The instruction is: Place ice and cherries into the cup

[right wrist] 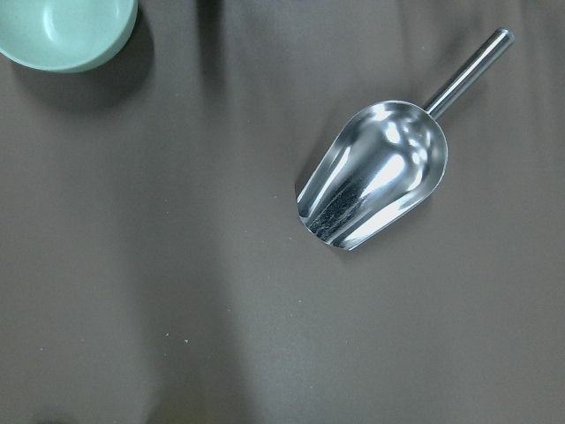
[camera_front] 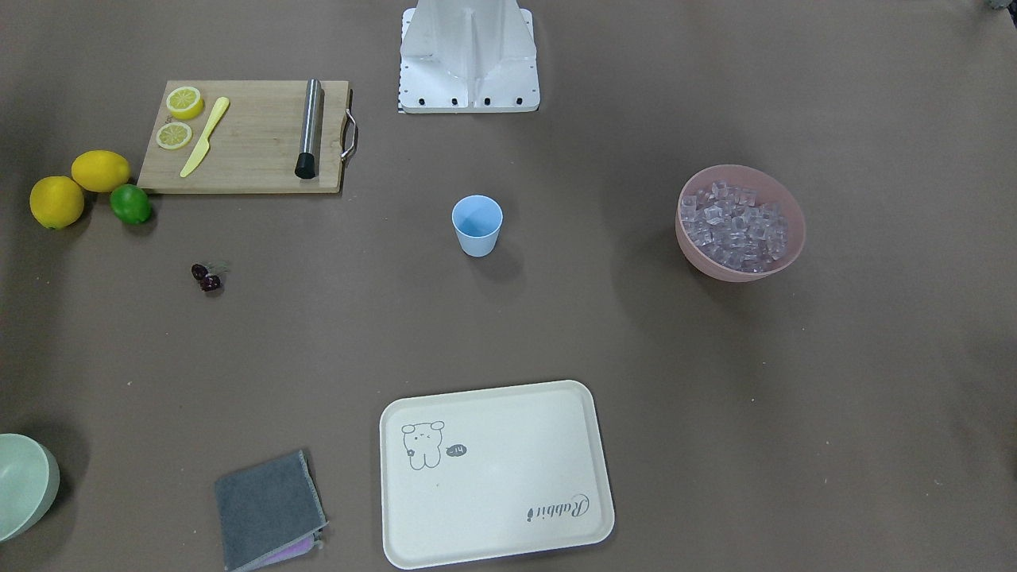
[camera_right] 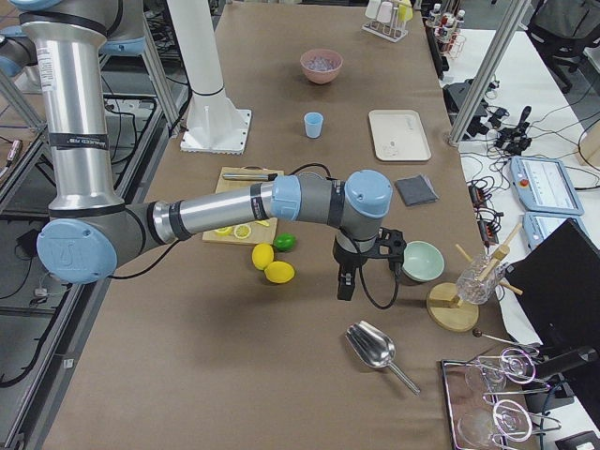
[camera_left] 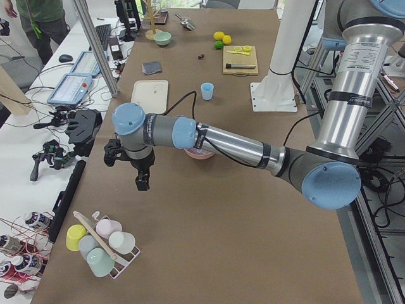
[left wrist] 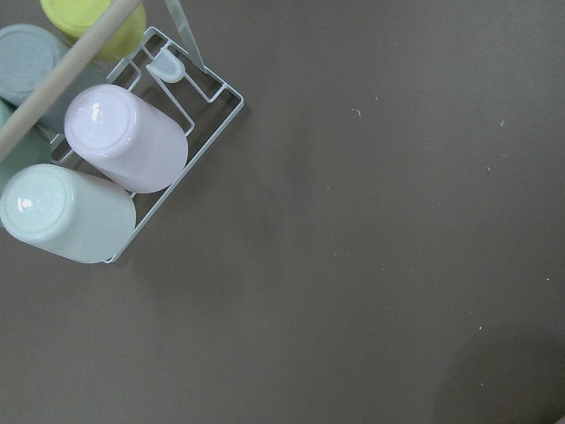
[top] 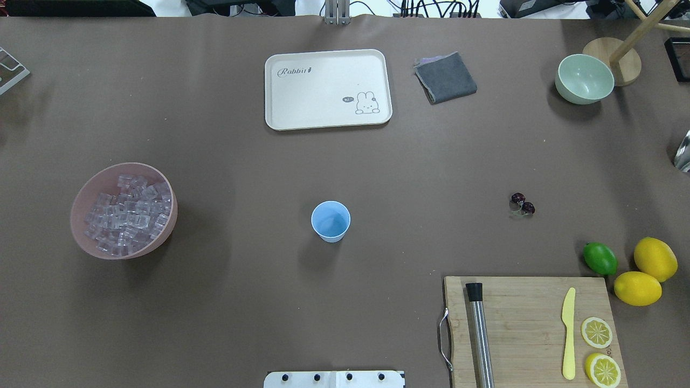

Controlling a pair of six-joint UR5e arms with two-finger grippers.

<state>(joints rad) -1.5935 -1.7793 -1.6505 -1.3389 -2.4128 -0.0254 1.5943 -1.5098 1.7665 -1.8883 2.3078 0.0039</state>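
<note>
Since both grippers show only in the side views, I cannot tell whether either is released or clenched, though nothing seems to hang from them. The left gripper [camera_left: 143, 183] points down over bare table at the far left end, near some racked cups [left wrist: 128, 137] and well apart from everything the task needs. The right gripper [camera_right: 345, 286] points down at the far right end, with a steel scoop [right wrist: 375, 172] lying near it on the table and a green bowl [right wrist: 62, 26] close by.

Further in, the cup [top: 330, 221] stands upright and empty at mid-table, straight out from the robot's base. The ice [top: 126, 215] is heaped in a pink bowl [top: 81, 196] well to the cup's left. The cherries [top: 523, 204] lie on bare table well to its right, between the cup and a lime [top: 600, 258].

With the cup empty and both arms parked wide, the task looks unstarted, and the step in hand is the first fetch. The right arm seems best placed. It could drop onto the scoop's handle and carry it across to the ice, or reach in for the cherries. The cherries are a tiny target that calls for a fine pinch at the stems. Either way, the load must be brought over the cup's narrow mouth without tipping the cup.
</note>
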